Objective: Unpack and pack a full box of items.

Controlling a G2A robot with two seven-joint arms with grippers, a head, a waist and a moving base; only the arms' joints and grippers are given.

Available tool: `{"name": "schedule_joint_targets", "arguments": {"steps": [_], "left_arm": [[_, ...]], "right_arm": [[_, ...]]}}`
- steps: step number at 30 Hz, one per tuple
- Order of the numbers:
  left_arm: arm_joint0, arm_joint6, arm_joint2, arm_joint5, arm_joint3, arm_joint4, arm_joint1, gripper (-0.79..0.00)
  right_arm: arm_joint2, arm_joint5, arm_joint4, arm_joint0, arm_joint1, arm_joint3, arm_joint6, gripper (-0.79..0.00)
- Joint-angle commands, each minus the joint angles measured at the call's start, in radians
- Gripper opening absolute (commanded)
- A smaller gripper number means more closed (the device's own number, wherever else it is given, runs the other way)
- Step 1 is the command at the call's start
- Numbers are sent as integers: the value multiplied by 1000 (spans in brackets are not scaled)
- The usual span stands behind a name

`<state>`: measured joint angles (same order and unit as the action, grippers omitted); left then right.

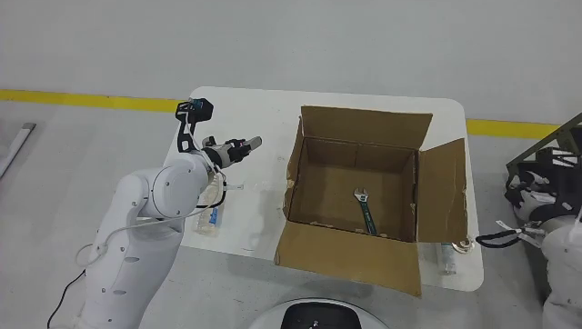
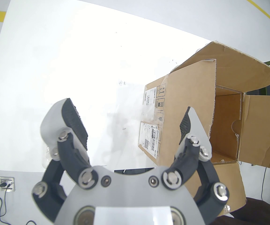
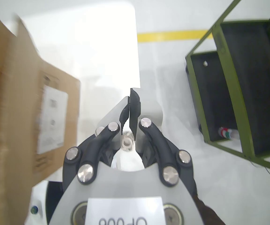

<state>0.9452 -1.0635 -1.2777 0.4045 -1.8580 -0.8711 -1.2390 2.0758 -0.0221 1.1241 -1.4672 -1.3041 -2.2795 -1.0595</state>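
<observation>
The left pincer (image 2: 127, 108) is wide open and holds nothing. It hangs over the flat white desk (image 1: 255, 111). The big brown cardboard box (image 1: 364, 127) stands at 3 o'clock from it, near but not touching. The right pincer (image 3: 130, 101) is squeezed closed, and I see nothing between its tips.

The box is open with its flaps out. On its floor, toward 5 o'clock, lies a long wrench with a green handle and a silver head (image 1: 366, 211). It lies flat. Its long line runs about from 12 to 6 o'clock. The head points to 12 and the handle end to 6.

I think the wrench is hard, stiff and heavy for its size, and it will not break. The handle looks smooth, so it may slip. The middle of the handle seems a good place to hold, squeezed from 3 and 9 o'clock.
</observation>
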Motion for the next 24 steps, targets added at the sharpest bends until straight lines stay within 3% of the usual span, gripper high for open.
{"name": "schedule_joint_targets", "arguments": {"steps": [1, 7, 12, 16, 20, 24], "left_arm": [[0, 0, 0, 0, 0, 0, 0, 0], [0, 0, 0, 0, 0, 0, 0, 0], [0, 0, 0, 0, 0, 0, 0, 0], [0, 0, 0, 0, 0, 0, 0, 0], [0, 0, 0, 0, 0, 0, 0, 0], [0, 0, 0, 0, 0, 0, 0, 0]], "right_arm": [[15, -14, -91, 27, 1, -65, 23, -785], [-60, 28, -276, 119, 11, -70, 38, -785], [-237, 39, -293, 141, 20, -70, -52, -785], [-394, 25, -217, 139, 24, -70, -127, -785], [-533, 50, -12, 154, 32, -35, -172, -785], [-648, 14, 112, 174, 31, 53, -192, -785]]}}
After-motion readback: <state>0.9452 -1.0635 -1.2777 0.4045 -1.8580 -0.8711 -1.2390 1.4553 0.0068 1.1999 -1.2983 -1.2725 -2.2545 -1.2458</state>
